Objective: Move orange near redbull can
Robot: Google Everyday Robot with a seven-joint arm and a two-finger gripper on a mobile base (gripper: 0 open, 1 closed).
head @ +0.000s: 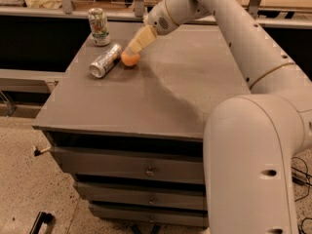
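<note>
The orange (129, 59) rests on the grey table top (161, 91), just right of the redbull can (106, 60). The slim silver can lies on its side, and a narrow gap separates the two. My gripper (132, 49) hangs just above the orange's upper right side, its tan fingers (140, 39) slanting down to the left from the white arm. The orange is out of the grip and the gripper is open.
An upright can with a white, green and red label (99, 27) stands at the back left of the table. My arm's big white elbow (253, 160) fills the right foreground. The table's left edge (56, 94) drops to the floor, and drawers (146, 169) sit below the top.
</note>
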